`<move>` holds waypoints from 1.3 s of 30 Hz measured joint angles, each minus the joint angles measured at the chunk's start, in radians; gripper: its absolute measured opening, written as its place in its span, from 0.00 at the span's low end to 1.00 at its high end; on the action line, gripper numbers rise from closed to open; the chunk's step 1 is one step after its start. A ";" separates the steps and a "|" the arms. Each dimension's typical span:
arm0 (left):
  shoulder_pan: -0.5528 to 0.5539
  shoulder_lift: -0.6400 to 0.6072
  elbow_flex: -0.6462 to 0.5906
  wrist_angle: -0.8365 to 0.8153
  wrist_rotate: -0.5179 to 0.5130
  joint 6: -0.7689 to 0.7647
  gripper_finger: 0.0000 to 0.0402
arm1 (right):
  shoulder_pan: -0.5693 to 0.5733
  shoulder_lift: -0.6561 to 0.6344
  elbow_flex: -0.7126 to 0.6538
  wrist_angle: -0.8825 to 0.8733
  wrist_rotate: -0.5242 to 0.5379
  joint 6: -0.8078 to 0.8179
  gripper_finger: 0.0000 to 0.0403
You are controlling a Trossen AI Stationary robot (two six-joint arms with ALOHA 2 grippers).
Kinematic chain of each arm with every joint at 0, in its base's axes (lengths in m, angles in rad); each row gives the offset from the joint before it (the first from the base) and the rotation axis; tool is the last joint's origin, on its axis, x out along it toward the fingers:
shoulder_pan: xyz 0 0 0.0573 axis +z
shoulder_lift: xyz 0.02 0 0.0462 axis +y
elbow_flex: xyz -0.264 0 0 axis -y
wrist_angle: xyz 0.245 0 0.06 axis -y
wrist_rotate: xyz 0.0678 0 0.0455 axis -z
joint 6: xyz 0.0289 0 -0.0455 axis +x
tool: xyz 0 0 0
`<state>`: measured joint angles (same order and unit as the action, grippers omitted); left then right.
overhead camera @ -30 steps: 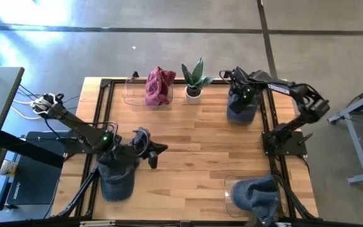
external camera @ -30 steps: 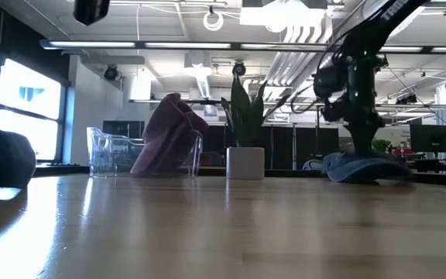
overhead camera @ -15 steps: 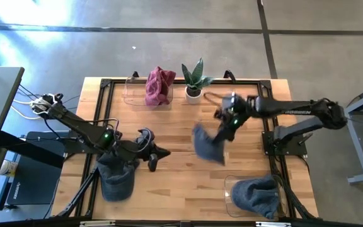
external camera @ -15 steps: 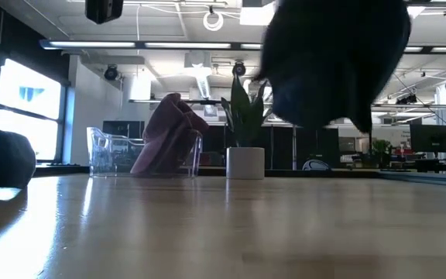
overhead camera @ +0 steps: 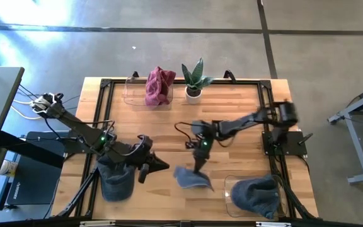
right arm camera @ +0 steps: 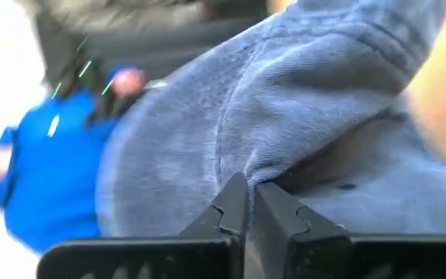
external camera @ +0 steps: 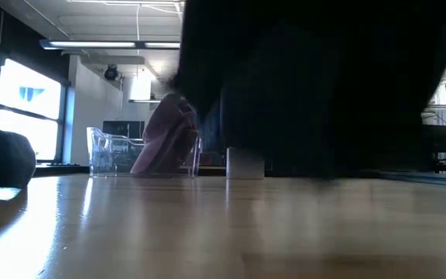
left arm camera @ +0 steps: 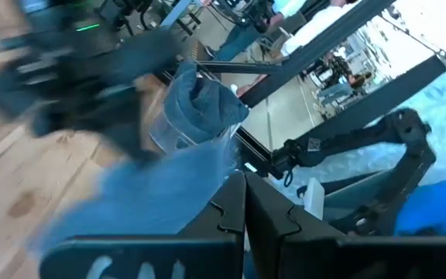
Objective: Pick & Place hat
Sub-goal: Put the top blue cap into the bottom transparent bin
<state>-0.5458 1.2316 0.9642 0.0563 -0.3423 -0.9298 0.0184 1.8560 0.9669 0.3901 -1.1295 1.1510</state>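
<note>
A blue hat hangs near the middle of the table's near edge, with my right gripper shut on it. In the low view the hat and arm fill most of the picture as a dark mass. My left gripper is shut with nothing in it, left of the hanging hat and above another blue hat that lies at the table's near left. A third blue hat sits in a clear bin at the near right. My right gripper pinches a raised fold of the hat's cloth between its two fingers. The fingers slant down toward the table's near edge. The hat hangs below them, and in the low view it looks clear of the table.
A clear bin holding a pink hat stands at the far edge, with a potted plant beside it. A black frame runs around the wooden tabletop. Bare wood lies in the middle.
My right gripper has lifted the blue hat off the table's far right corner and swept it fast across to the near middle, tipping from pointing down to nearly level. The hat now hangs from the fingers. My left gripper has turned a little toward the near edge.
</note>
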 joint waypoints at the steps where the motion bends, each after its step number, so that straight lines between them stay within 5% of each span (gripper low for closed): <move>1: -0.004 0.000 0.000 -0.001 -0.007 -0.011 0.00 | -0.023 0.038 -0.002 -0.004 -0.004 0.001 0.04; 11: -0.012 0.000 0.000 -0.003 -0.123 -0.047 0.00 | -0.260 0.086 0.000 0.031 -0.060 -0.026 0.40; 17: -0.011 0.000 0.000 -0.010 -0.146 -0.045 0.00 | -0.393 -0.043 0.001 -0.072 0.137 -0.097 0.51; 21: -0.011 0.000 0.000 -0.015 -0.175 -0.044 0.00 | -0.389 -0.207 0.001 -0.205 0.217 -0.314 0.49; 25: -0.011 0.000 0.000 -0.040 -0.173 -0.044 0.00 | -0.274 -0.397 0.001 -0.419 0.285 -0.616 0.46; 30: -0.011 0.001 0.000 -0.085 -0.145 -0.044 0.00 | 0.033 -0.549 0.001 -0.635 0.578 -0.890 0.44; 39: -0.011 0.001 0.000 -0.143 -0.047 -0.044 0.00 | 0.540 -0.430 0.000 -0.604 1.003 -0.926 0.58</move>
<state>-0.5564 1.2327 0.9638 -0.0872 -0.3898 -0.9741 0.5586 1.4264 0.9672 -0.2141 -0.1269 0.2254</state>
